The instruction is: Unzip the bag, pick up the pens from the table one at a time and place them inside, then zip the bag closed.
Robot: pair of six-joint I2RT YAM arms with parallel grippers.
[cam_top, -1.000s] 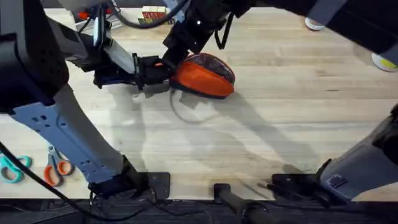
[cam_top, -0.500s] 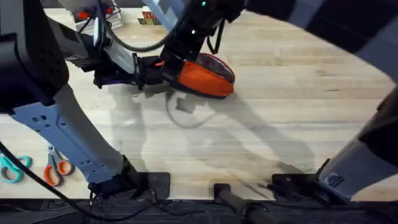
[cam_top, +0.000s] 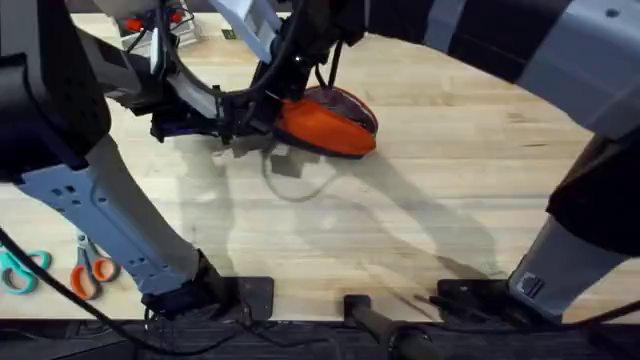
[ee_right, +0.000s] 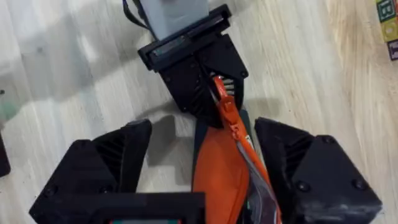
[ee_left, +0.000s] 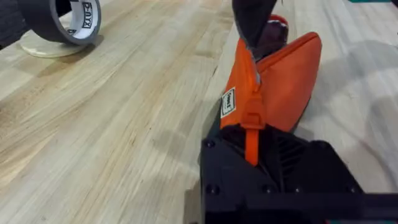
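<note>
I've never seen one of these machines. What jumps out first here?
The bright orange bag on the far part of the wooden table, with both black arms meeting at it. The left gripper pinches the bag's end tab, while the right gripper straddles the zipper, fingers open. Orange-handled scissors lie near the left base.

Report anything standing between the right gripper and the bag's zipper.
Nothing visible does. The right gripper straddles the bag, jaws open to either side of its zipper. The left gripper clamps the bag's end beyond it.
</note>
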